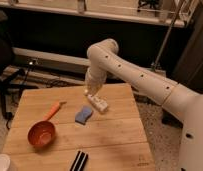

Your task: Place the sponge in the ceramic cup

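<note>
At the near left corner of the wooden table (120, 145) stands the white cup (1, 163), cut off by the picture's edge, and whether it rests on the board or just beside it cannot be told. A black striped block (80, 161) lies at the middle of the near edge. Near the near right corner a small dark mark (140, 161) is printed on the wood, too small to read. Further in on the left side sits an orange scoop (41, 134), its handle pointing toward the far edge. The sponge (84, 115) lies flat around the middle of the table, apart from the cup and nowhere near it, with nothing holding it. Just beyond the sponge, toward the far edge, lies a white bottle (98, 103) on its side; no writing on it can be read. The gripper (90, 92) hangs at the end of the white arm (140, 77) right above the far end of the bottle, well clear of it; whether it is open or closed cannot be told
</note>
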Robot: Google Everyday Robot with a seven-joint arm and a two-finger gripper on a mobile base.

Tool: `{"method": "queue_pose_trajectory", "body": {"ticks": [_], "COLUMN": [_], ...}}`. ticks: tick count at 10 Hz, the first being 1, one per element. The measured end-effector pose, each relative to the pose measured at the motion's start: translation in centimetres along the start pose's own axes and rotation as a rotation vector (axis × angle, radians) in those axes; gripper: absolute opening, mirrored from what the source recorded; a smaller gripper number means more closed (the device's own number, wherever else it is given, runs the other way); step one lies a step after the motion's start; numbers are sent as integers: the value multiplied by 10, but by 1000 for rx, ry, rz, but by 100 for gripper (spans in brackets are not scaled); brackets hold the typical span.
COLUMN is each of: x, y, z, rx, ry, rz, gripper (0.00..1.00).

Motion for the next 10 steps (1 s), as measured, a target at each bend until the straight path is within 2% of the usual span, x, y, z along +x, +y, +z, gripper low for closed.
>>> {"method": "queue_pose_trajectory", "body": {"ticks": [5, 10], "x": [1, -8], "y": [7, -11], "z": [45, 93], "rx": [-5, -65], "ry": [-14, -41], "rz": [89, 98], "gripper": [80, 80]}}
